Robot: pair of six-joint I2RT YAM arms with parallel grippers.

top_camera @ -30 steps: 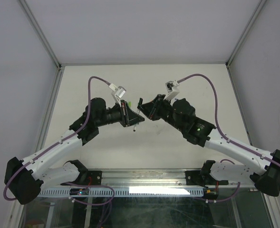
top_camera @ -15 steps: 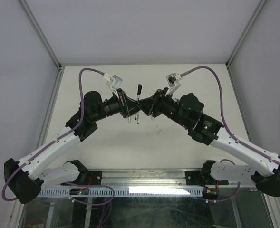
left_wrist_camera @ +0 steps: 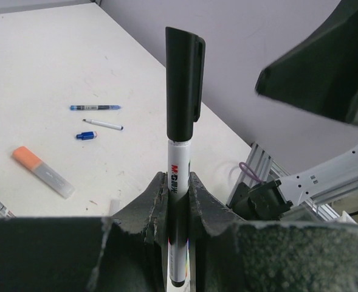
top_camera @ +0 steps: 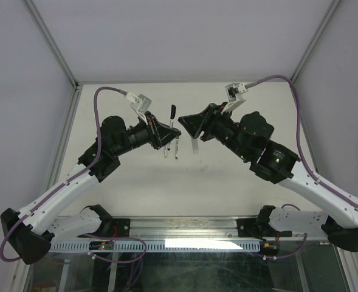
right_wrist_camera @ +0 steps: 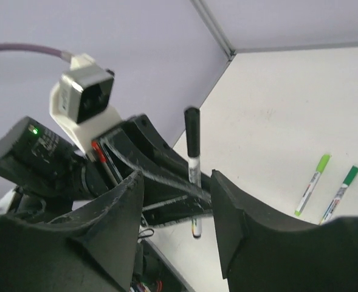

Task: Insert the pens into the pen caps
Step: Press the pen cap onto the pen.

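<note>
Firmly closed on a white-barrelled pen (left_wrist_camera: 178, 159), the left gripper (left_wrist_camera: 177, 187) holds it upright well above the table (left_wrist_camera: 45, 61). Its coarse, grainy black fingers (left_wrist_camera: 157, 204) pinch the smooth printed barrel low down, which leaves the top free for capping. A glossy black cap (left_wrist_camera: 185, 79) with a flat clip sits on that upper end and looks pushed fully home, so this pen appears done.

Just beside it, the right gripper (right_wrist_camera: 177, 179) stands partly open and empty. Its broad matte fingers (right_wrist_camera: 121, 210) frame the raised pen without touching it, a stance that suits either a last press on the cap or backing away.

Farther off, loose pieces lie well apart on the pale, scuffed tabletop. They include a slim blue pen (left_wrist_camera: 95, 107), a thin white pen (left_wrist_camera: 103, 125), a stubby blue cap (left_wrist_camera: 86, 135) near the two and an orange-capped marker (left_wrist_camera: 43, 172) with a frosted barrel. A lime-green marker (right_wrist_camera: 312, 176) and a dark-green marker (right_wrist_camera: 341, 193) rest side by side, both seemingly capped. Judging by the stray blue cap, at least one pairing remains.
</note>
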